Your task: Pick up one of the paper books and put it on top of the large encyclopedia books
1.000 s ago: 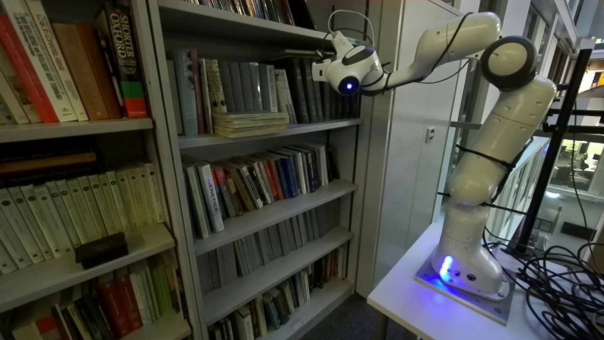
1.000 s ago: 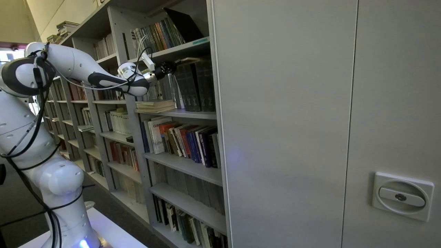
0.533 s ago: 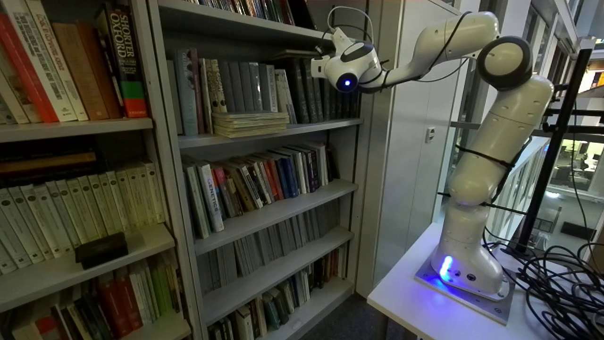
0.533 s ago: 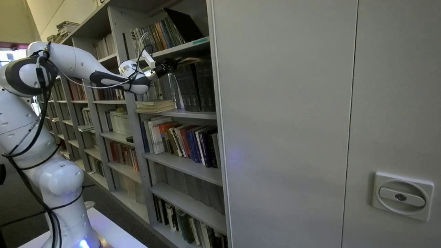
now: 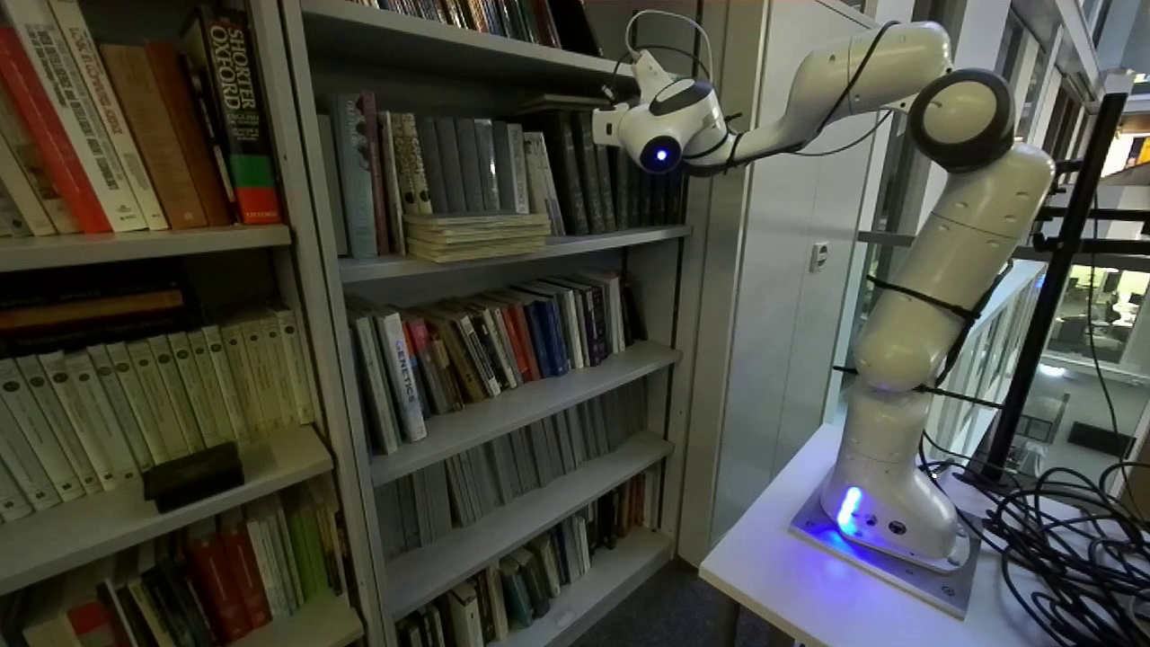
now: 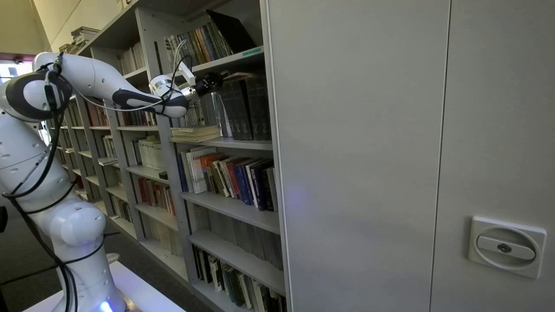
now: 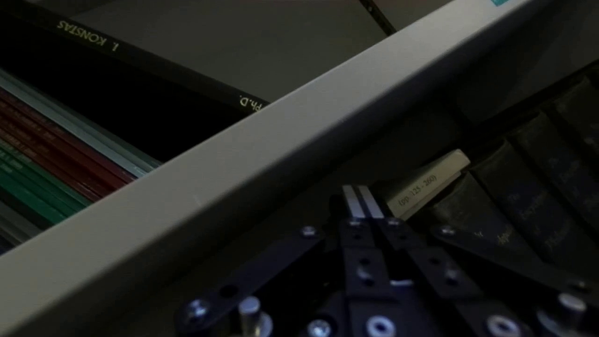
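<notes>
While a book tops encyclopedias, the closed end effector hovers nearby.

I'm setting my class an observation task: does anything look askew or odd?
Yes. On the top visible shelf, a large black book leans steeply while neighbouring books stand straighter. On the white table, black cables lie in an untidy tangle beside the robot's base.

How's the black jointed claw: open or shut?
Shut. In the wrist view the claw has its narrow silver-grey fingertips side by side, nothing visible between them.
</notes>
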Controlling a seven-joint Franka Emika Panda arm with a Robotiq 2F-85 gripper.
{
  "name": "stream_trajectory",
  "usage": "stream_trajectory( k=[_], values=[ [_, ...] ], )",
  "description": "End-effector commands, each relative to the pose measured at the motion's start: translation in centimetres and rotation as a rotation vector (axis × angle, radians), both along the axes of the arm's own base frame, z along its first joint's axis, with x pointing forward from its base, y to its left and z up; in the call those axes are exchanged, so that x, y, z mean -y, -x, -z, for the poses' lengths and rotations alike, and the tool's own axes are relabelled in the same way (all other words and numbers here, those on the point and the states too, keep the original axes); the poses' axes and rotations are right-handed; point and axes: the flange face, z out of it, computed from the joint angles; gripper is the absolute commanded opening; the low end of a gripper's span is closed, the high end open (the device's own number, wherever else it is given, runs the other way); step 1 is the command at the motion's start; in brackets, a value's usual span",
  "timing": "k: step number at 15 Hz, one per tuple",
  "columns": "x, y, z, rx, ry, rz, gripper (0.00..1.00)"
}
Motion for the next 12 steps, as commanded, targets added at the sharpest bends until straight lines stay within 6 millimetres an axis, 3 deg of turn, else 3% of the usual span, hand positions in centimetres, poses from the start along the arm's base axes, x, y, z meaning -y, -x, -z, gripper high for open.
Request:
stream_trajectory(
  k=[1,4,12],
  values=[
    [0.2,1.2,-0.7,-0.003,-0.038,-0.015,0.0],
    [-0.1,1.5,-0.5,-0.014,-0.058,-0.022,0.0],
    [-1.5,0.6,2.7,-0.083,-0.037,-0.044,0.0]
  ],
)
